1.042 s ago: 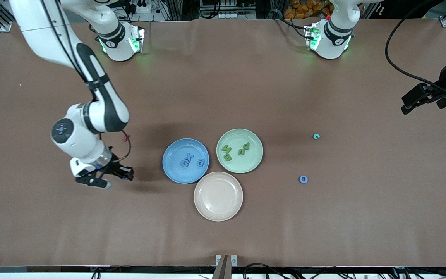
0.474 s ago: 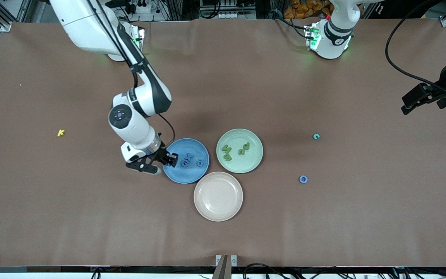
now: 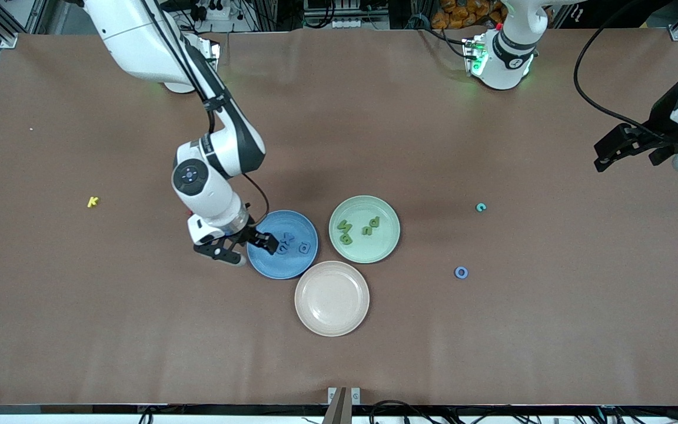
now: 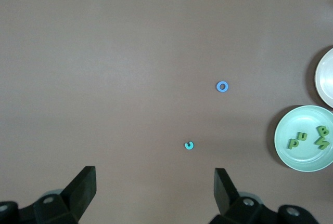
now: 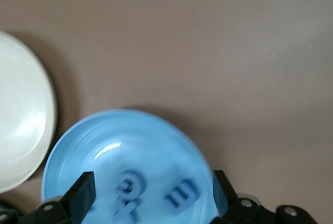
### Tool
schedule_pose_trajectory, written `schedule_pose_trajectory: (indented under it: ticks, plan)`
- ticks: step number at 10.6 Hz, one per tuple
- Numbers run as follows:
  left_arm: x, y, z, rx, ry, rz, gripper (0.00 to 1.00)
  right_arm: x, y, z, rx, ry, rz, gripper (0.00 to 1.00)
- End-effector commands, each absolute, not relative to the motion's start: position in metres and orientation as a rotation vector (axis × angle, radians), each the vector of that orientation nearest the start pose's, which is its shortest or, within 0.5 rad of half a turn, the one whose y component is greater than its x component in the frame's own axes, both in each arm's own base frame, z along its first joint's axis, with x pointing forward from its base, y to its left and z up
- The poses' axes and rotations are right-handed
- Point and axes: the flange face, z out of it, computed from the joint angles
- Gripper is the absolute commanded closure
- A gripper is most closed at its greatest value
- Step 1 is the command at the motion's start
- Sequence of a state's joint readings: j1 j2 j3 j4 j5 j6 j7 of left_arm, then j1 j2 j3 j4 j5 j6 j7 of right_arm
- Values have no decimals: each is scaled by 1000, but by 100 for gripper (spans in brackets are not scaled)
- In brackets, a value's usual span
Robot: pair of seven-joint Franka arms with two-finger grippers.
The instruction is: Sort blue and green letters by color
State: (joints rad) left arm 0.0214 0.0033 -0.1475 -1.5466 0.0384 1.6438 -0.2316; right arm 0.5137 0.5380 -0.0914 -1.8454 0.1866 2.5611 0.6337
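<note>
Blue letters [image 3: 292,242] lie in the blue plate [image 3: 301,262], green ones in the green plate [image 3: 386,215] at its two o'clock. The right gripper [image 3: 243,246] hangs spread over the blue plate's rim, probably having just dropped an E [image 5: 180,196]. The left gripper [image 3: 627,150] waits, spread.

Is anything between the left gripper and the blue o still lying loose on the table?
Yes, the small teal letter. The left gripper hangs open over bare table at the left arm's end. The blue o lies alone on the table nearer the front camera; the small teal letter sits apart from it, about on the straight path.
</note>
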Motion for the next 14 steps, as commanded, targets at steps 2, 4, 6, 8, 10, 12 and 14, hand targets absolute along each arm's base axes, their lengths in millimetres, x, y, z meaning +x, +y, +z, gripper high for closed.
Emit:
schedule_pose_trajectory:
  ticks: [2,4,6,8,10,12,14]
  plan:
    - [553,-67,637,-3117,59,-69,0,649,139,282,-3019,426,-158,0]
    - [553,-67,638,-3120,62,-68,0,658,57,279,-3036,474,-120,0]
    - [553,-68,638,-3128,58,-67,0,656,-16,303,-3113,377,-158,0]
    - [553,-64,639,-3130,41,-72,0,639,-61,363,-3158,312,-97,0]
    - [554,-64,638,-3131,46,-69,0,620,-67,429,-3171,314,-19,0]
    - [554,-63,639,-3132,36,-72,0,610,-62,502,-3178,299,58,0]
    - [554,-62,639,-3132,34,-72,0,592,-60,575,-3177,296,74,0]
